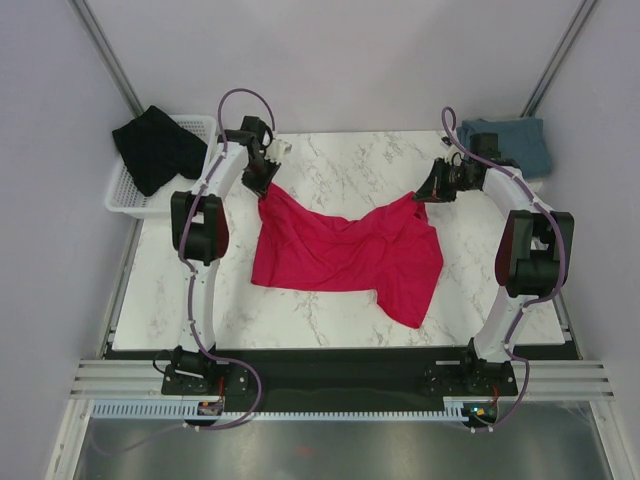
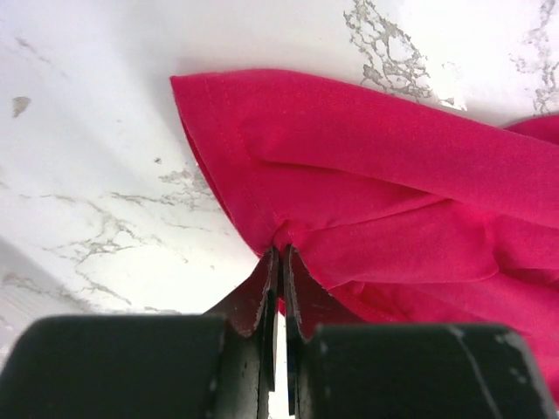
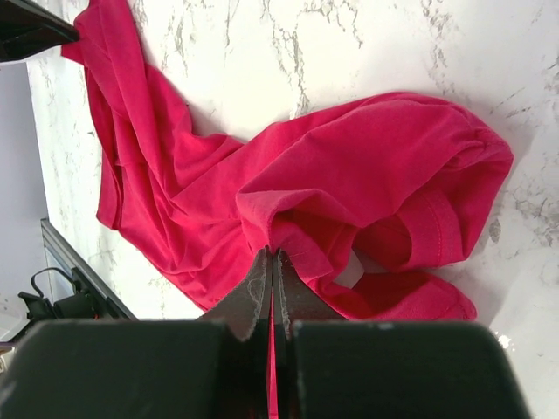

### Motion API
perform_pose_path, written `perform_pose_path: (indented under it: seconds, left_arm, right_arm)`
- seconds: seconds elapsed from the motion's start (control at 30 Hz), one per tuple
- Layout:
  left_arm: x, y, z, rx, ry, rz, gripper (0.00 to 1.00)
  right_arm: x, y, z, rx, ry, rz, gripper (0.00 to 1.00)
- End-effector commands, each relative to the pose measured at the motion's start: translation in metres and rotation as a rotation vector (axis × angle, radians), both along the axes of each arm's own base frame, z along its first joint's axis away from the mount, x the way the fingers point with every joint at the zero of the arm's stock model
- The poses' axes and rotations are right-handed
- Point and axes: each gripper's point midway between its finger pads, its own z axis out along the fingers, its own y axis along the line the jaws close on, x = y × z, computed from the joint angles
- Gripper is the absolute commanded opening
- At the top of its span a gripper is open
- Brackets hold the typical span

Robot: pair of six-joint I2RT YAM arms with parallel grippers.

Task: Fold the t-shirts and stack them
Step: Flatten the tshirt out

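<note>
red t-shirt (image 1: pixel 345 250) is lying soft and rumpled on the marbled bench (image 1: pixel 340 160), long axis running left-right | left pincer (image 1: pixel 266 187) is clamping its far-left corner | right pincer (image 1: pixel 421 195) is clamping its far-right fold

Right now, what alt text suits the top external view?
The left gripper and right gripper pinch far ends of the red t-shirt on a marble table. A black t-shirt drapes the left basket; a blue-grey t-shirt lies far right.

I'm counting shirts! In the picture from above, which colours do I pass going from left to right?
black t-shirt → red t-shirt → blue-grey t-shirt
</note>
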Motion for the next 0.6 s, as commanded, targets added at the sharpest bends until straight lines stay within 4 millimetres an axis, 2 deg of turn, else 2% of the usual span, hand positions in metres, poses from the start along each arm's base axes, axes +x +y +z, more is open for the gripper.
perform_pose_path:
  seconds: [0.0, 0.2, 0.33, 0.4, 0.43, 0.5, 0.53, 0.57]
  left_arm:
    - [0.015, 0.004, 0.087, -0.017, -0.203, 0.019, 0.08]
    - [0.010, 0.007, 0.137, -0.026, -0.303, 0.020, 0.07]
    - [0.005, 0.007, 0.160, -0.037, -0.348, 0.016, 0.04]
    - [0.003, 0.010, 0.170, -0.029, -0.370, 0.025, 0.02]
    - [-0.001, 0.011, 0.185, -0.029, -0.398, 0.027, 0.02]
    - [-0.006, 0.015, 0.201, -0.023, -0.436, 0.038, 0.02]
    - [-0.013, 0.016, 0.216, -0.030, -0.468, 0.035, 0.02]
    - [-0.017, 0.015, 0.225, -0.039, -0.484, 0.024, 0.02]
  right_arm:
    - [0.016, -0.002, 0.027, -0.036, -0.109, 0.005, 0.00]
    - [0.024, -0.009, 0.048, -0.071, -0.170, -0.007, 0.00]
    - [0.022, -0.012, 0.052, -0.063, -0.171, -0.017, 0.00]
    - [0.023, -0.016, 0.061, -0.066, -0.191, -0.029, 0.00]
    - [0.023, -0.019, 0.064, -0.073, -0.199, -0.035, 0.00]
    - [0.025, -0.026, 0.082, -0.087, -0.243, -0.056, 0.00]
    - [0.027, -0.032, 0.090, -0.113, -0.267, -0.075, 0.00]
    - [0.027, -0.038, 0.105, -0.128, -0.302, -0.091, 0.00]
